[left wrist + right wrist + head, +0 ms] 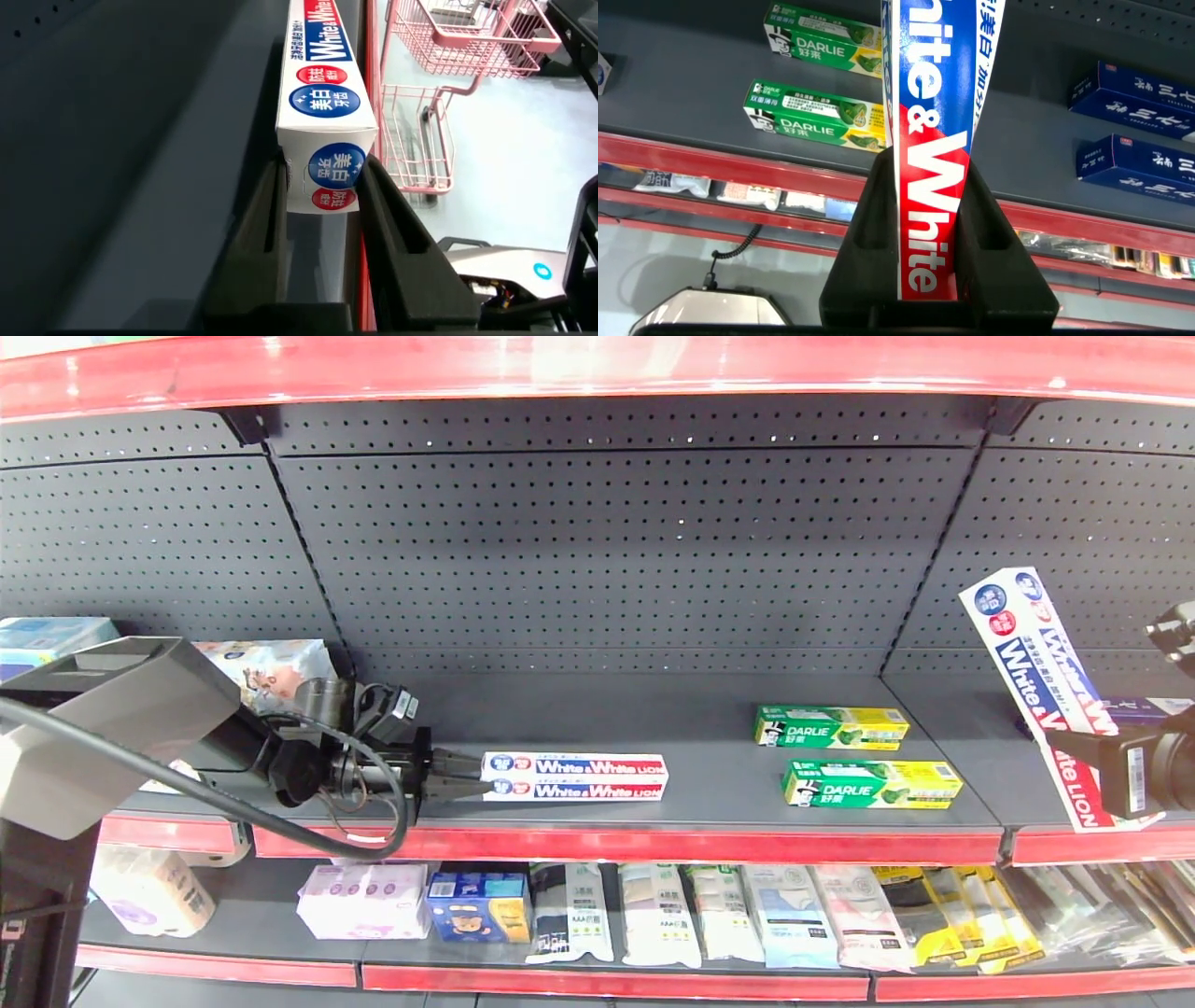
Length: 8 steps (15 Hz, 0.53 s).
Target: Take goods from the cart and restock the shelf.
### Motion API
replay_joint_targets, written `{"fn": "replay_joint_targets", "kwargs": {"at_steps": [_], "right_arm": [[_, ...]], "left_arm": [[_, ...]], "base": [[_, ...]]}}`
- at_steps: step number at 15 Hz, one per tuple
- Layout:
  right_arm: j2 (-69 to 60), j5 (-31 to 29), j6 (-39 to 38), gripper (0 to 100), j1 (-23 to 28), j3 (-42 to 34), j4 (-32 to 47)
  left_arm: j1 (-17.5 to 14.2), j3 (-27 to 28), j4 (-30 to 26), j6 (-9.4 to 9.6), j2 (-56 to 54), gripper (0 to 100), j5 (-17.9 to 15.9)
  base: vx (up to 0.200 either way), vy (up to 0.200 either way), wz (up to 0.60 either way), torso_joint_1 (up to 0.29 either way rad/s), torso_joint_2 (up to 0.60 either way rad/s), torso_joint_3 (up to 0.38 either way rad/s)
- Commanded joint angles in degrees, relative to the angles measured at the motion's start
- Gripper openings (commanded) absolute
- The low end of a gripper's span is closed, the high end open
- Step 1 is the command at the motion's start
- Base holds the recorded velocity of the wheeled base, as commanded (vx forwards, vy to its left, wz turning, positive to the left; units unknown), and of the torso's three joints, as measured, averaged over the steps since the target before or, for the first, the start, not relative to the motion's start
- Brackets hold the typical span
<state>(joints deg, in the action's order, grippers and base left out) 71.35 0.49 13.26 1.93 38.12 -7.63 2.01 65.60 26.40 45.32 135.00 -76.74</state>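
A white toothpaste box (574, 777) lies flat near the front of the grey shelf (653, 719). My left gripper (473, 778) is shut on its left end; in the left wrist view the fingers (392, 233) press both sides of the box (322, 84). At the right, my right gripper (1088, 756) is shut on a second white toothpaste box (1032, 663), held tilted upright in front of the shelf. In the right wrist view that box (929, 140) rises between the jaws of the right gripper (924, 168).
Two green toothpaste boxes (831, 726) (871, 784) lie right of centre on the shelf. Dark blue boxes (1148, 89) (1139, 163) lie further right. Tissue packs (271, 672) stand at the far left. Packaged goods (653, 915) fill the lower shelf. A pink cart (448, 93) stands on the floor.
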Motion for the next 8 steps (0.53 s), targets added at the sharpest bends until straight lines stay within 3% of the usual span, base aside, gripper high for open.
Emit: {"fn": "replay_joint_targets", "kwargs": {"at_steps": [1,6,7,8], "right_arm": [[0.5,0.0,0.1,0,0.0,0.1,0.0],[0.6,0.0,0.0,0,0.0,0.2,-0.1],[0.6,0.0,0.0,0,0.1,0.2,-0.1],[0.6,0.0,0.0,0,0.1,0.2,-0.1]], "left_arm": [[0.0,-0.2,0.1,0.03,0.2,0,-0.1],[0.0,-0.3,0.1,-0.06,0.2,0,-1.0],[0.0,-0.3,0.1,-0.06,0.3,100,-1.0],[0.0,-0.2,0.1,-0.06,0.2,100,-1.0]], "base": [[0.000,0.000,0.00,0.000,0.00,0.000],[0.000,0.000,0.00,0.000,0.00,0.000],[0.000,0.000,0.00,0.000,0.00,0.000],[0.000,0.000,0.00,0.000,0.00,0.000]]}}
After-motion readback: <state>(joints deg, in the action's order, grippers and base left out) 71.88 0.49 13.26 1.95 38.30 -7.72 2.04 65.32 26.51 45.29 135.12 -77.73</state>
